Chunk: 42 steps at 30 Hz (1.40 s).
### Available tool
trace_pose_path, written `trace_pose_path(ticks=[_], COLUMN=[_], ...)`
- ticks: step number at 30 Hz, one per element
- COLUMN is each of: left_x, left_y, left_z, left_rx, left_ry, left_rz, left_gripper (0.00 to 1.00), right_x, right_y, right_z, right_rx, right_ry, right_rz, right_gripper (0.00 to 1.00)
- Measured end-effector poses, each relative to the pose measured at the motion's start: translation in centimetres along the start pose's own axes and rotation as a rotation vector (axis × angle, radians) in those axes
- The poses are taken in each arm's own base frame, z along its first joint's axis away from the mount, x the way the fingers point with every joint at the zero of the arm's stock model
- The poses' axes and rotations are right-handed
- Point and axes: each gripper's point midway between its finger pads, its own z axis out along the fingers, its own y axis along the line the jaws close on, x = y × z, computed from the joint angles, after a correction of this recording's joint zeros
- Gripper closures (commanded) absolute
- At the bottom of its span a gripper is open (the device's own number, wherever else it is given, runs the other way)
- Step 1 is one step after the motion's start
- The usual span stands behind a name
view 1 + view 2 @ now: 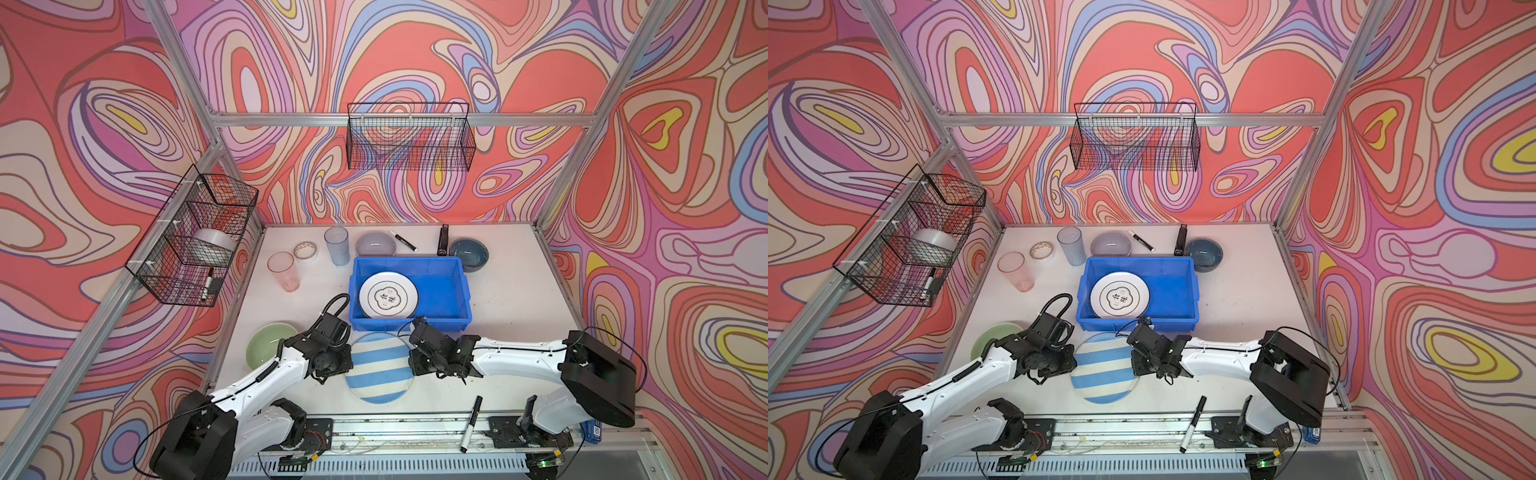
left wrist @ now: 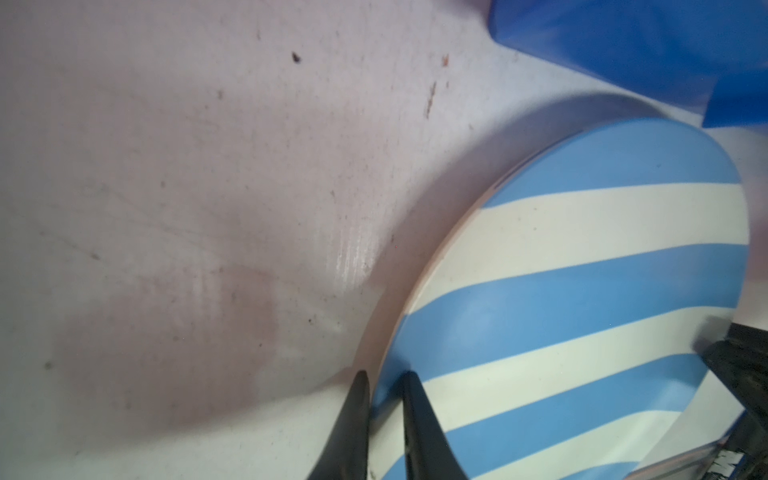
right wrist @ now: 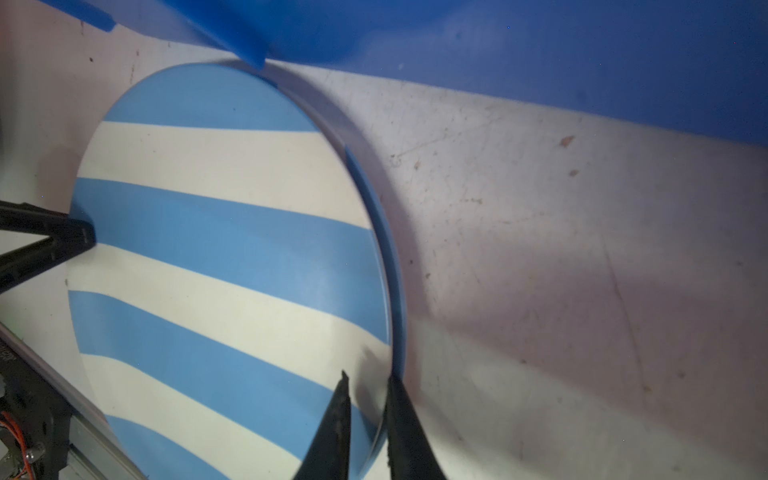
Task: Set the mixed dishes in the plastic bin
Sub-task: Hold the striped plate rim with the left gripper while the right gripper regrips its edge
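While left gripper (image 2: 385, 376), right gripper (image 3: 368, 376) stand part open at striped plate (image 1: 379, 368), arms cover rim.

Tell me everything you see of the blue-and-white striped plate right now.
The striped plate is round, matte, banded light blue and cream, face up, near the blue bin. The left gripper and right gripper have opposite rim edges between their part-open fingers. A shadow shows beside its rim as it rests on the table.
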Motion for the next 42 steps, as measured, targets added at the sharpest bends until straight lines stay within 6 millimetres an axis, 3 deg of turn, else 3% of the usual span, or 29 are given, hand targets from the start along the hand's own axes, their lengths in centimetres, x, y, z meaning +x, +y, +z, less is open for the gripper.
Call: trace_pose_path(ticks=[13, 18, 27, 42], left_x=[0.1, 0.0, -0.2, -0.3], left_y=[0.1, 0.1, -0.5, -1.3], left_z=[0.0, 0.1, 0.4, 1.0], left_rx=[0.001, 0.02, 0.05, 0.108], left_ry=[-0.006, -0.027, -0.033, -0.035], left_rz=[0.0, 0.004, 0.009, 0.011], left_gripper=[0.85, 0.86, 0.87, 0.88], right_x=[0.1, 0.7, 1.5, 0.6], right_y=[0.2, 0.4, 0.3, -0.6], right_z=[0.1, -0.4, -1.4, -2.2], right_rx=[-0.088, -0.154, -0.23, -0.213], right_ry=[-0.055, -0.062, -0.082, -0.158], right_rz=[0.061, 0.086, 0.123, 0.179], right_gripper=[0.82, 0.76, 0.78, 0.78])
